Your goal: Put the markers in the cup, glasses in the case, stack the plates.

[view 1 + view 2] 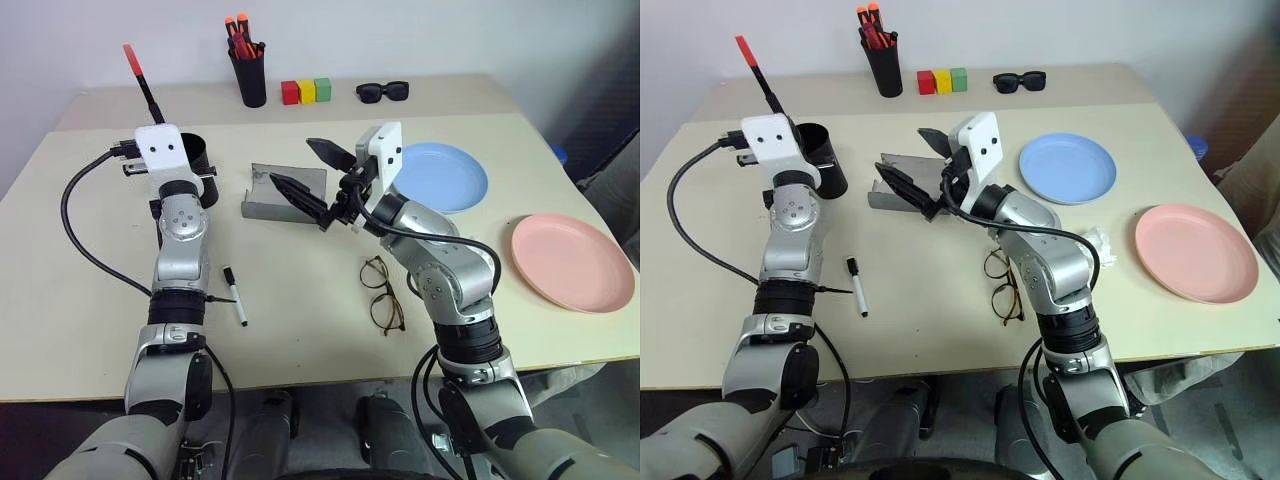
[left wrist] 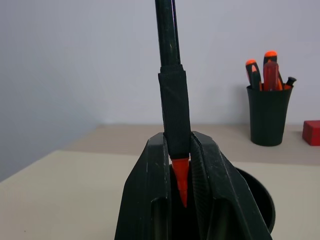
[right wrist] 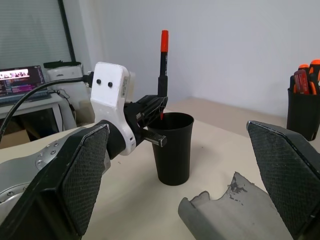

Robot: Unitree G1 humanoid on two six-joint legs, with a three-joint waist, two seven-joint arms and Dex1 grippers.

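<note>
My left gripper (image 2: 179, 146) is shut on a slim marker (image 3: 162, 65) with a dark shaft and a red cap. It holds the marker upright, its red tip just over the mouth of the black cup (image 3: 172, 150). A white marker with a black cap (image 1: 234, 296) lies on the table beside my left forearm. My right gripper (image 1: 314, 172) hangs open over the grey case (image 1: 268, 196), which lies open, with nothing between the fingers. The wire-frame glasses (image 1: 383, 293) lie on the table by my right arm. The light blue plate (image 1: 447, 176) and the pink plate (image 1: 572, 262) lie apart at the right.
At the back of the table stand a narrow black pen holder (image 1: 248, 78) with red and orange-handled screwdrivers, three coloured blocks (image 1: 305, 91) and black sunglasses (image 1: 382, 91). A crumpled white scrap (image 1: 1100, 246) lies by my right elbow. The pink plate sits close to the table's right edge.
</note>
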